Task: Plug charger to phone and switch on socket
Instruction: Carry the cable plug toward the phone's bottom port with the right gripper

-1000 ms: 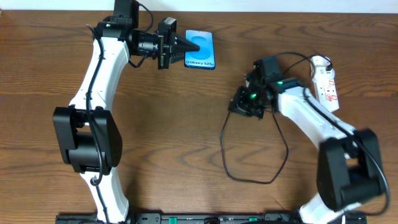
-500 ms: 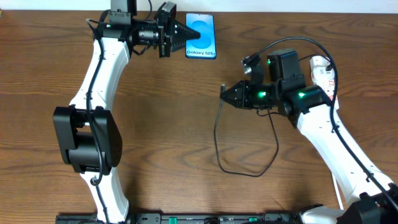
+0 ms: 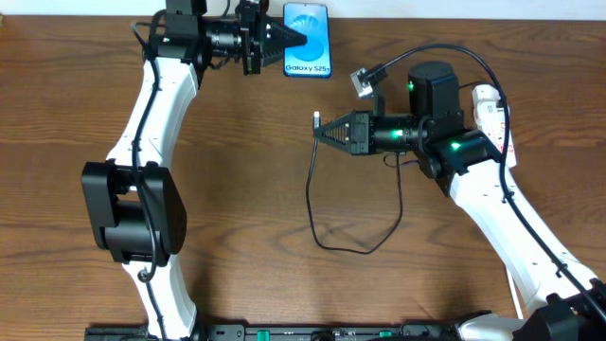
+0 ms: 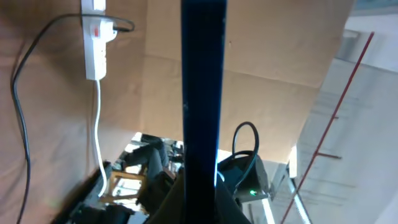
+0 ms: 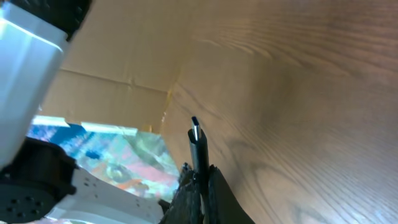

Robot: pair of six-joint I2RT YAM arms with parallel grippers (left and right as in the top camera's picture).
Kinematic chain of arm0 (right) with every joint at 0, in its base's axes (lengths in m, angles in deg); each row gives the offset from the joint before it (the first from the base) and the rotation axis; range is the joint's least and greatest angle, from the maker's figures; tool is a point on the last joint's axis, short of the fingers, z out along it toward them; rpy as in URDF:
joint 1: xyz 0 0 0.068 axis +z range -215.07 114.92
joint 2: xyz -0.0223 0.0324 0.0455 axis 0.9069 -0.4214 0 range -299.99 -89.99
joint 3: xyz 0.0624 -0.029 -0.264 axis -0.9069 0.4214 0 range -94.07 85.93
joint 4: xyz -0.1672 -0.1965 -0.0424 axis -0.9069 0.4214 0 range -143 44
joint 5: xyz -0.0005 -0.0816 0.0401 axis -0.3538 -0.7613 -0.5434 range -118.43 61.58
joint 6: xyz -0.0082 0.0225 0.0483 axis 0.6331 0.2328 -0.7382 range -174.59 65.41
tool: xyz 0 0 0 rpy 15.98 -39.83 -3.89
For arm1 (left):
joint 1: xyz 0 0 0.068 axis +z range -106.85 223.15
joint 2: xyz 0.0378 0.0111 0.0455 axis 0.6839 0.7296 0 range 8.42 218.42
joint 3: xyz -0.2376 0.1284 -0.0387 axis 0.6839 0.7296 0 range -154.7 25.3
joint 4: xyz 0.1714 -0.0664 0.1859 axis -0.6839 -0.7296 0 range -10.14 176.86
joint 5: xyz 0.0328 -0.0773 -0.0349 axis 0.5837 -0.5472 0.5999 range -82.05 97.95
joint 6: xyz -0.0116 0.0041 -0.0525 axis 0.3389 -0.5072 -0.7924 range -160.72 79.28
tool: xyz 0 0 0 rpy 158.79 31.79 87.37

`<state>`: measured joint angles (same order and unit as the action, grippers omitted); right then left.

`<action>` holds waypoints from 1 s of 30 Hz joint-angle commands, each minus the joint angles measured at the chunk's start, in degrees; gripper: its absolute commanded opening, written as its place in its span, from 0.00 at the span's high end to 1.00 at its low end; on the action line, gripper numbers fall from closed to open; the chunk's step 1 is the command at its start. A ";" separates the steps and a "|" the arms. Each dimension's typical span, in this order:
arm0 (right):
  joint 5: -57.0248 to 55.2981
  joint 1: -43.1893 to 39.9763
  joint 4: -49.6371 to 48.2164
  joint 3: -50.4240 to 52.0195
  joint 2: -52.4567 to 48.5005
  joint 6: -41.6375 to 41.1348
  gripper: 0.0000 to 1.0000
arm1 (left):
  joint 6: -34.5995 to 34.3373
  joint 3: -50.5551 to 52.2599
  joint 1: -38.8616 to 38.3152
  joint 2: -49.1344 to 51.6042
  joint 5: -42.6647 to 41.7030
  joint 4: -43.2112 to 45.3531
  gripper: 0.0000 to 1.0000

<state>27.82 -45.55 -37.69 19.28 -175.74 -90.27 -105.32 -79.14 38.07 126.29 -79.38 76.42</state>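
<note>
The phone (image 3: 317, 26), its light-blue screen up, is near the table's far edge with my left gripper (image 3: 299, 40) shut on its left side. In the left wrist view the phone (image 4: 202, 87) is a dark edge-on bar rising from between the fingertips (image 4: 231, 200). My right gripper (image 3: 322, 130) points left at mid-table, shut on the charger just behind its connector tip (image 5: 195, 127), which sticks out past the fingers (image 5: 219, 186). The charger's black cable (image 3: 311, 204) hangs in a loop below. The socket (image 3: 493, 112) lies at the far right, partly behind the right arm.
The left wrist view shows the white power strip (image 4: 95, 37) with its white cord (image 4: 98, 124) and a stretch of black cable (image 4: 18, 118). The left arm's base (image 3: 216, 332) stands at the left. Bare wooden table (image 3: 237, 170) lies between the arms.
The left gripper has carried the phone toward the far edge. The right gripper has swung left with the charger tip, drawing the cable loop along.
</note>
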 commanded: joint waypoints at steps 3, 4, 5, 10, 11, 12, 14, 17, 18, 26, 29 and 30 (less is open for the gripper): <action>4.13 0.28 -4.42 -0.15 0.68 -6.80 0.99 | -0.63 -0.90 -0.13 -1.51 -2.05 3.54 0.93; 3.06 0.28 -4.42 -0.15 0.68 -7.43 0.99 | -0.66 -0.90 -0.13 -1.51 -2.05 3.54 0.93; 2.27 0.28 -4.42 -0.15 0.68 -8.09 0.99 | -0.63 -0.90 -0.15 -1.51 -2.05 3.52 0.93; 1.22 0.28 -7.69 -0.15 0.68 -11.39 0.99 | -0.39 -0.90 -1.20 -1.51 -2.23 3.54 0.93; 1.27 0.28 -9.16 -0.15 0.68 -12.22 0.99 | -0.39 -0.90 -1.46 -1.51 -2.21 3.54 0.93; 1.29 0.28 -10.95 -0.15 0.68 -13.84 0.99 | -0.15 -0.90 -1.64 -1.51 -2.25 3.54 0.93; 1.05 0.28 -12.61 -0.15 0.68 -15.45 0.99 | 0.90 -0.90 -1.64 -1.51 -2.47 3.54 0.93; -0.26 0.28 -12.98 -0.15 0.68 -17.09 0.99 | 1.36 -0.90 -1.66 -1.51 -2.69 3.54 0.93; -0.52 0.28 -12.98 -0.15 0.68 -17.46 0.99 | 1.62 -0.90 -1.66 -1.51 -2.71 3.54 0.93; -1.86 0.28 -14.73 -0.15 0.68 -19.26 0.99 | 4.22 -0.90 -2.36 -1.53 -2.71 3.76 0.93; -1.68 0.28 -14.73 -0.15 0.68 -20.02 0.99 | 5.25 -0.90 -2.34 -1.51 -2.69 3.74 0.93; -1.64 0.28 -14.73 -0.15 0.68 -20.02 0.99 | 5.25 -0.90 -2.36 -1.53 -2.69 3.74 0.93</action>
<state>26.14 -45.55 -52.20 19.34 -175.74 -109.13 -102.17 -79.14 35.86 126.29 -79.42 79.59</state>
